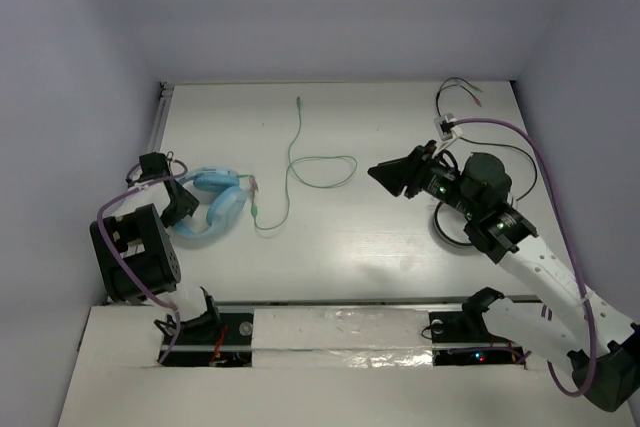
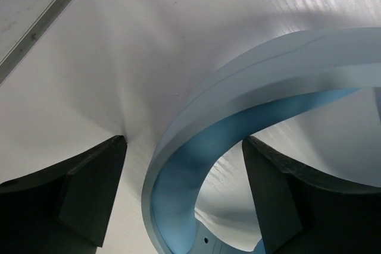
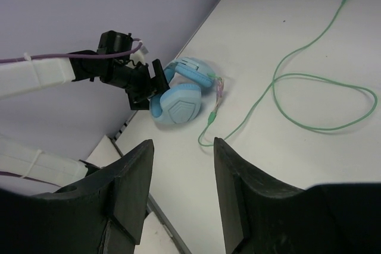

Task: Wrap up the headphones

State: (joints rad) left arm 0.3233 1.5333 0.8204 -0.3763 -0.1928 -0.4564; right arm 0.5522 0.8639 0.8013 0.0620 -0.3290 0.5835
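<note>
The light blue headphones (image 1: 218, 204) lie at the left of the table, ear cups side by side. Their pale green cable (image 1: 291, 162) runs right and back in a loop, its plug end at the far middle. My left gripper (image 1: 177, 194) is open at the headphones' left end. In the left wrist view (image 2: 184, 142) the arched headband (image 2: 178, 165) passes between the two spread fingers, with gaps on both sides. My right gripper (image 1: 388, 175) is open and empty, held above the table right of the cable loop. Its view (image 3: 181, 144) shows the headphones (image 3: 178, 94) and the cable (image 3: 286, 75).
A thin black cable with coloured tips (image 1: 462, 87) lies at the back right. A round black-and-white coil (image 1: 447, 229) sits under the right arm. Walls close three sides; a metal strip (image 1: 158, 119) runs along the left edge. A foil-edged ledge (image 1: 340, 317) fronts the arm bases.
</note>
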